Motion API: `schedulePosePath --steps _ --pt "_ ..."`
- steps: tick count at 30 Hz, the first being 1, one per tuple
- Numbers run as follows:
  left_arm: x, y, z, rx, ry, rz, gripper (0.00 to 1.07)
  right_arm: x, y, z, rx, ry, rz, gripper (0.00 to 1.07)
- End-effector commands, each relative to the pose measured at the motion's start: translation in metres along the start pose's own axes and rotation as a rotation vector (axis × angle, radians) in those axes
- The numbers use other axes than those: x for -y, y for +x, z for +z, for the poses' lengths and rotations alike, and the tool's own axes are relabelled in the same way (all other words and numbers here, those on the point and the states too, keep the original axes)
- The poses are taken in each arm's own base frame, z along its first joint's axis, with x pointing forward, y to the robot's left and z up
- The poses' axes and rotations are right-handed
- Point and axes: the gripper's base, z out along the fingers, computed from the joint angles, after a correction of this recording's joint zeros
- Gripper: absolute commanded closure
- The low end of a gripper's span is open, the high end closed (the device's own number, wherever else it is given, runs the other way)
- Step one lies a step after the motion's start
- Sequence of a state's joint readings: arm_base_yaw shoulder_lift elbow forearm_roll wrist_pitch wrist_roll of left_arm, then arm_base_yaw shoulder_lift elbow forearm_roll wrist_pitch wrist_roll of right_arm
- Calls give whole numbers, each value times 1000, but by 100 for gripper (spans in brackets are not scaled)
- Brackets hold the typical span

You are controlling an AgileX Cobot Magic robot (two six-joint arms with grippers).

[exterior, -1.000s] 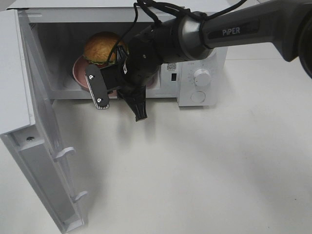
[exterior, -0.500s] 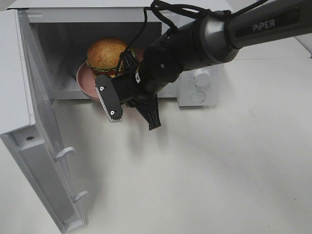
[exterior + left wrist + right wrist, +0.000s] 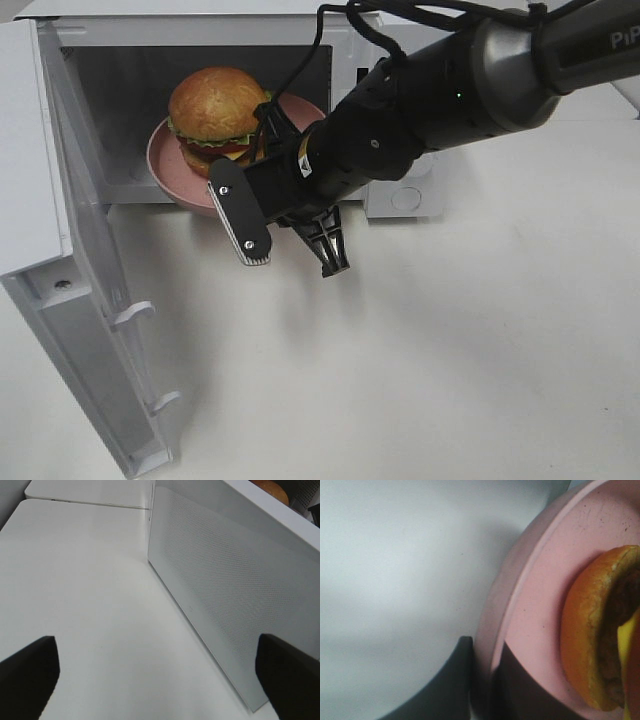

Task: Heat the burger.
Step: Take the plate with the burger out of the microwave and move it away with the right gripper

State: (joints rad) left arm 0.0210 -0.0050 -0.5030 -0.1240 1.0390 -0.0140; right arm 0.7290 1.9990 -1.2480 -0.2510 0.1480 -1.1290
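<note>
The burger (image 3: 215, 105), with its golden bun, lettuce and tomato, sits on a round pink plate (image 3: 170, 165) at the mouth of the open microwave (image 3: 395, 200). My right gripper (image 3: 268, 140) reaches in from the right and is shut on the plate's right rim. In the right wrist view its dark fingers (image 3: 460, 680) clamp the plate's rim (image 3: 492, 630), with the burger (image 3: 595, 630) just beyond the gripper (image 3: 486, 652). My left gripper (image 3: 160, 680) is open, out beside the microwave's door (image 3: 225, 580), holding nothing.
The microwave's door (image 3: 70, 250) hangs wide open to the left, its inner handle tabs facing the table. The white tabletop (image 3: 450, 350) stretches in front and to the right. My right arm covers much of the control panel.
The right arm has shifted right and toward the front. The plate with the burger has come forward with it, out to the microwave's opening. The left gripper has not moved.
</note>
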Motion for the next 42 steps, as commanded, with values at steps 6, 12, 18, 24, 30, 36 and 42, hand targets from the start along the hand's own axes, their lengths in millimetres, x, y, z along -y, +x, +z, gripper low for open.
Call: schedulePosePath --steps 6,12,18,24,30,36,42 --pt "0 1 -2 25 1 3 7 -3 3 -29 39 75 45 107" --pt "0 1 -2 25 1 3 7 -20 6 -45 50 68 83 107" --pt "0 1 -2 25 1 3 7 -35 1 -60 66 58 63 107" --pt "0 1 -2 25 1 3 7 -46 0 -73 75 60 55 107" --pt "0 1 -2 25 1 3 7 -58 1 -91 82 62 46 107" --pt "0 1 -2 25 1 3 7 -73 6 -115 87 83 44 107" --pt "0 1 -2 25 1 3 7 -89 12 -135 85 90 51 107"
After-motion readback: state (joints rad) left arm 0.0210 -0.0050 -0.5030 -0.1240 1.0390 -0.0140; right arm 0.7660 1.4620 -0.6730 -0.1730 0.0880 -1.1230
